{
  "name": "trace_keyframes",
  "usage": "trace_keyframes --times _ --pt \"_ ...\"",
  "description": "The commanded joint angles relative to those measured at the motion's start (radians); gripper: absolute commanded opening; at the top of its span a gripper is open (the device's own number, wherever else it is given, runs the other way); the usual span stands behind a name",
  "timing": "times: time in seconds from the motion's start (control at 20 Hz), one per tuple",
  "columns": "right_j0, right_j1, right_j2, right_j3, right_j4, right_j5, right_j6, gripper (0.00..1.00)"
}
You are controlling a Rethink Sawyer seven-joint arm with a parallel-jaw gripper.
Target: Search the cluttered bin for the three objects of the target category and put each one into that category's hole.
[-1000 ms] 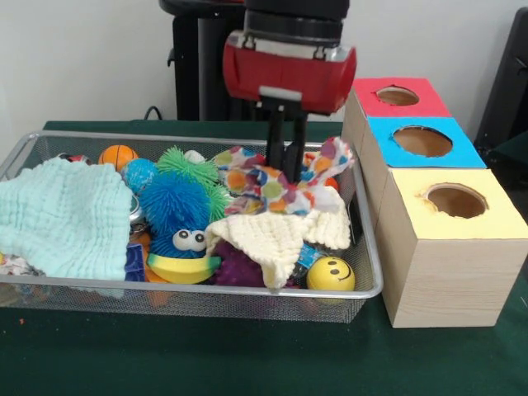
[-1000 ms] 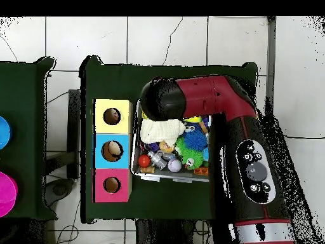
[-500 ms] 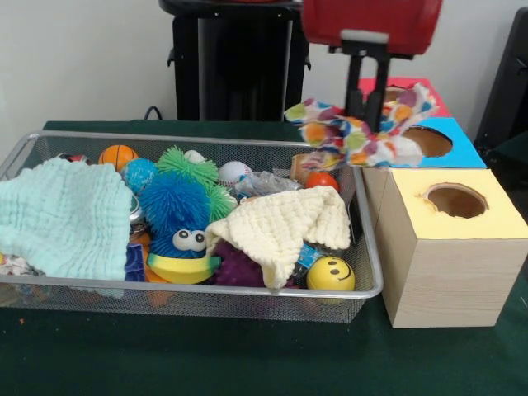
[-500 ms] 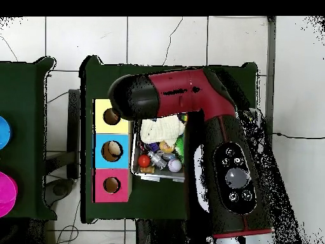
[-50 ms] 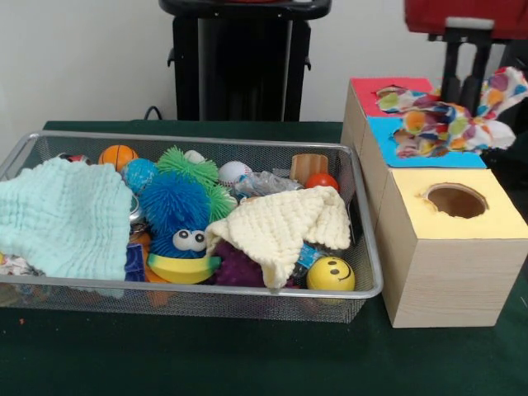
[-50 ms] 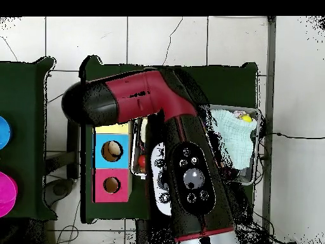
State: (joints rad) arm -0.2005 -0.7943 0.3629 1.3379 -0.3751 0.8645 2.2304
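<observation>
Gripping a crumpled polka-dot cloth (image 5: 445,124), tool (image 5: 464,81) clamped on it, up beside the yellow box.

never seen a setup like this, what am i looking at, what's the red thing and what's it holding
The red thing is a robot arm. One picture is taken from across the table, the other from straight above, where the arm hides most of the scene.

On the dark green table sits a wire mesh bin full of toys and cloths: a pale green cloth, a cream knitted cloth, a fuzzy blue ball with eyes, a yellow smiley ball. Beside it stand three wooden boxes with a round hole on top: a red box, a blue box and a yellow box.

The arm's hand is shut on a spotted colourful cloth, holding it up beside the yellow box, so the blue box's hole is hidden in the picture from across the table.
</observation>
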Motion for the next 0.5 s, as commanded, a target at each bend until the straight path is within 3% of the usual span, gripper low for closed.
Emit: trace_keyframes --times 0.05,0.5 --pt "0.048 0.058 -0.081 0.11 0.006 -0.003 0.184 0.0" --pt "0.105 0.115 -0.166 0.115 0.011 -0.085 0.239 0.0"
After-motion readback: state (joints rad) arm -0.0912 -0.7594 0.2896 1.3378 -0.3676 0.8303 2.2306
